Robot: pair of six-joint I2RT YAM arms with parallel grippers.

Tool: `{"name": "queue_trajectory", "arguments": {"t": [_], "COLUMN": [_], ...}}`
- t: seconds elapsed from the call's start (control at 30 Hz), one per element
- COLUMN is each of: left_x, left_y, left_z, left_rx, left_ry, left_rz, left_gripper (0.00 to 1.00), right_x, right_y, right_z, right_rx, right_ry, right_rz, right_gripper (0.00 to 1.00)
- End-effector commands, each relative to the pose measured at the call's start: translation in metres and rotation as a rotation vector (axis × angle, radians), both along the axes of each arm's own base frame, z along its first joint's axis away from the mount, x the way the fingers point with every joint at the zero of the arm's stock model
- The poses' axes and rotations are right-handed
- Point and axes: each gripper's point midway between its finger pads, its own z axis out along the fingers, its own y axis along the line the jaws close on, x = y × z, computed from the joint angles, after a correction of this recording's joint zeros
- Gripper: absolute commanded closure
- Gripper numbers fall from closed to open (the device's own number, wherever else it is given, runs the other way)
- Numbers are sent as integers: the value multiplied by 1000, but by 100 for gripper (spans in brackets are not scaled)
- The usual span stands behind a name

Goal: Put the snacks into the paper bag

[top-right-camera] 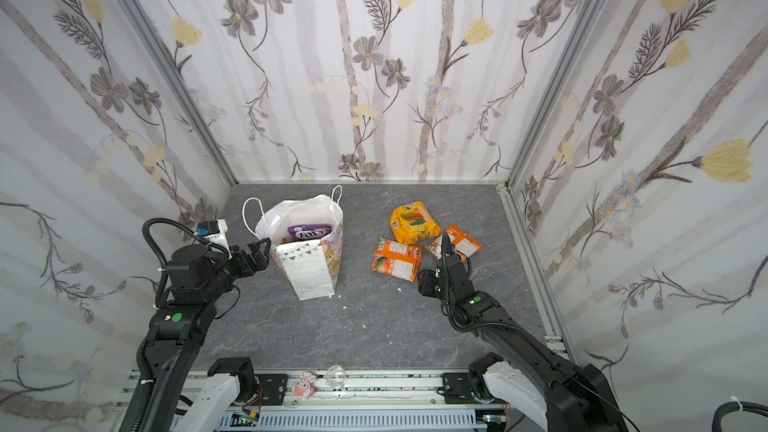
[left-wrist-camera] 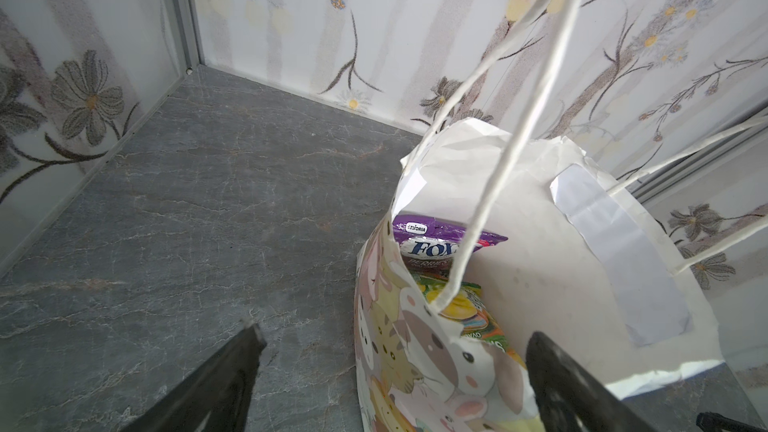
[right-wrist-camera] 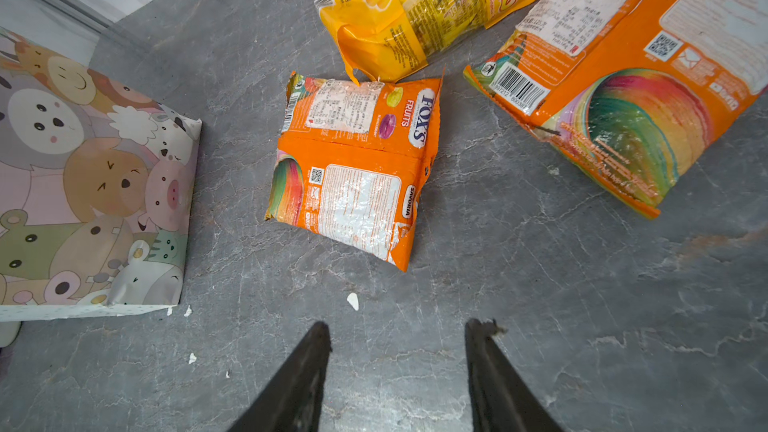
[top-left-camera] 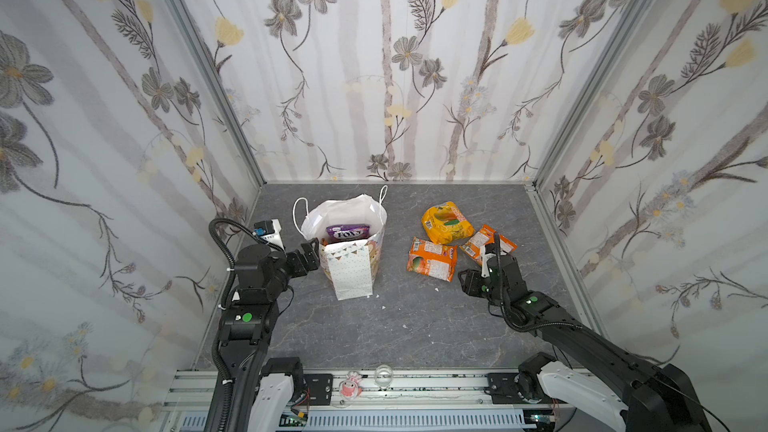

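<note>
Hovering right pincer apart above bare tabletop near orange packet, left pincer apart at paper bag rim

I'm looking into a booth: three walls papered white with grey flowers, yellow buds and pale brownish stripes, joined at the far corners by aluminium posts. The table is dark grey stone-look with thin light veins. A slotted metal rail runs along its near edge. Lighting is soft and even.
</note>
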Motion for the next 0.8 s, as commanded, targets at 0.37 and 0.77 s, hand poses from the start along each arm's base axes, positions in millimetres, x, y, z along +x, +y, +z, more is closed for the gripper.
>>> {"name": "queue_trajectory", "arguments": {"t": [0.37,0.77], "left_x": [2,3], "left_y": [4,3], "left_z": [6,4], "left_rx": [11,10], "left_ry": [-22,-17], "left_rz": [20,17], "left_gripper": [0,0], "right_x": [39,68], "right_y": [12,15], "right_z": [-14,-50], "right_rx": [62,46], "right_ry": [9,81], "right_rz": [54,73], "right_gripper": [47,52]}}
